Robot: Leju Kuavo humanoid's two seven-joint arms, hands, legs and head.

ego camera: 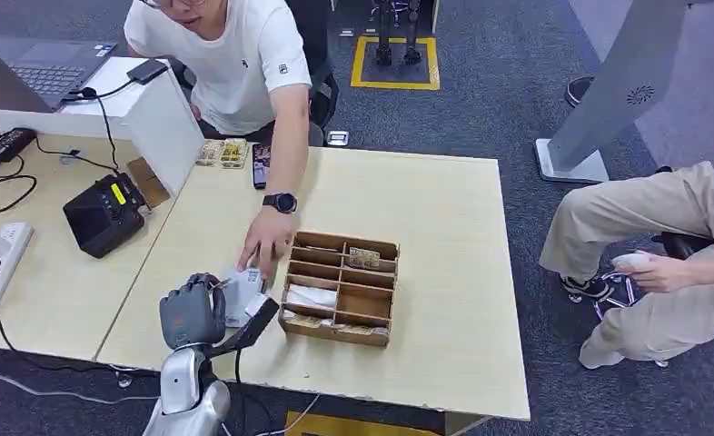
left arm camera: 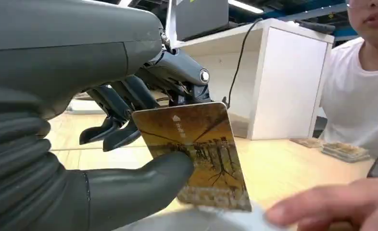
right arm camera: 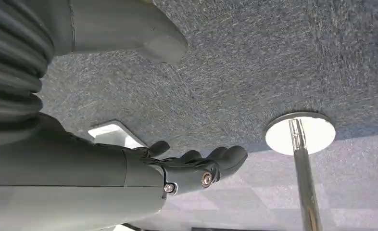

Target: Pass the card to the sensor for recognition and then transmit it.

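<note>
The room has a dark grey carpet floor [ego camera: 517, 109], and a light wooden table [ego camera: 444, 236] stands on it, joined on its left to a second table of the same wood.

The left hand [ego camera: 193, 311] hangs over the near left part of the table. It pinches one card [left arm camera: 196, 151] between the thick thumb and the darker fingers [left arm camera: 115, 130]; the card is brown and gold with a printed drawing, and it stands almost upright. The right hand [right arm camera: 196, 168] hangs over the carpet with nothing in it, the fingers stretched out and slightly apart.

Just beside the left hand lies the pale grey-white sensor [ego camera: 242, 292], and a person's hand [ego camera: 264, 243] rests on it. Its fingertips are blurred in the left wrist view. To the right of the sensor stands one wooden tray [ego camera: 340, 289] with several compartments; what lies in them is too small to tell well.

Farther left there is one black device [ego camera: 104, 214] with a yellow mark, and one laptop [ego camera: 44, 73], cut off by the picture edge. Two people are in the room: one in a white shirt [ego camera: 240, 64] behind the table, one seated at the right in beige trousers [ego camera: 644, 218], only partly seen.
</note>
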